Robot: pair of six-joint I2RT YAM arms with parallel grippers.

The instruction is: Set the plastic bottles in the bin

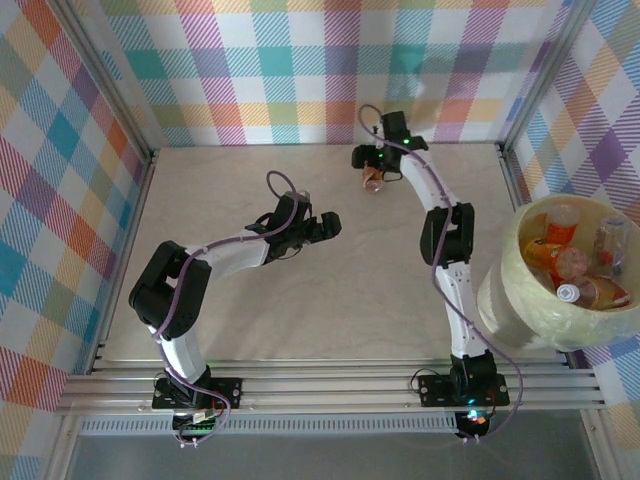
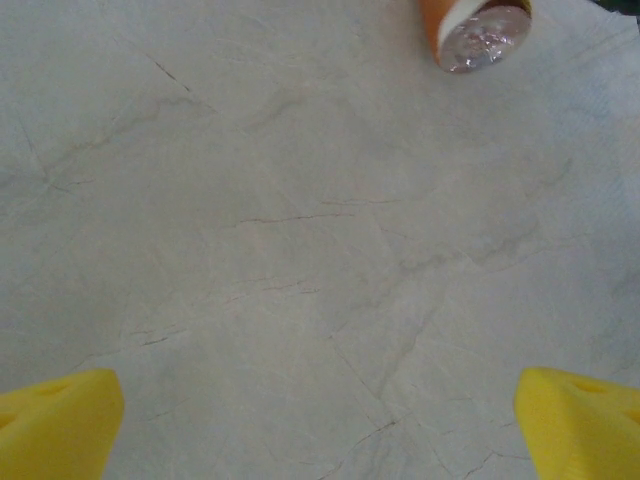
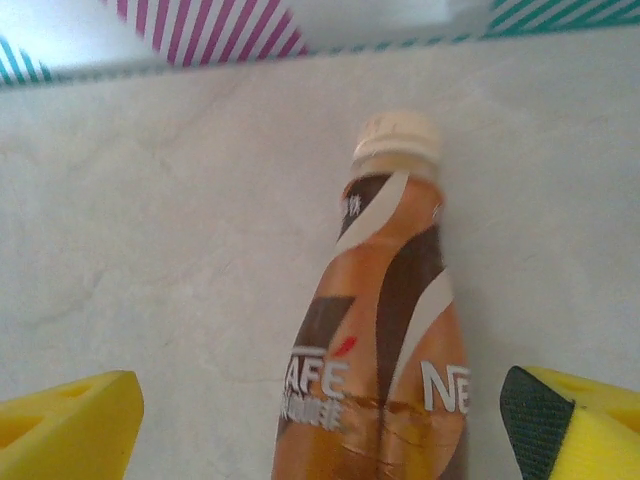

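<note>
One coffee bottle [image 3: 385,340] lies on its side on the counter [image 1: 300,310], at the far side just right of centre. Its cream cap [image 3: 400,135] points toward the far wall. The right gripper [image 3: 320,405] hangs over it with its yellow fingers [image 3: 70,425] released and spread, one on each side of the brown body. Bare counter shows between each finger and the label, so nothing is grasped. The left gripper [image 2: 320,420] hovers over bare counter left of centre, its fingers wide apart and empty. The left wrist view catches a bottle's clear base at its upper edge, most likely this same bottle.

The bottle looks like a small, light, thin-walled plastic one. Its glossy sleeve is creased low on the body, so I judge it will give a little under a squeeze. Being round and lying down, it could roll or slide out sideways if one finger touches first. The best hold is across the wide part of the body, below the shoulder where the sides run parallel. The neck tapers and would let the bottle squirt out.

By count, one bottle is left on the counter. The single cream bin [image 1: 510,265] stands at the right edge and holds at least five bottles [image 1: 575,265], perhaps six. They are heaped, so an exact count is not possible.
</note>
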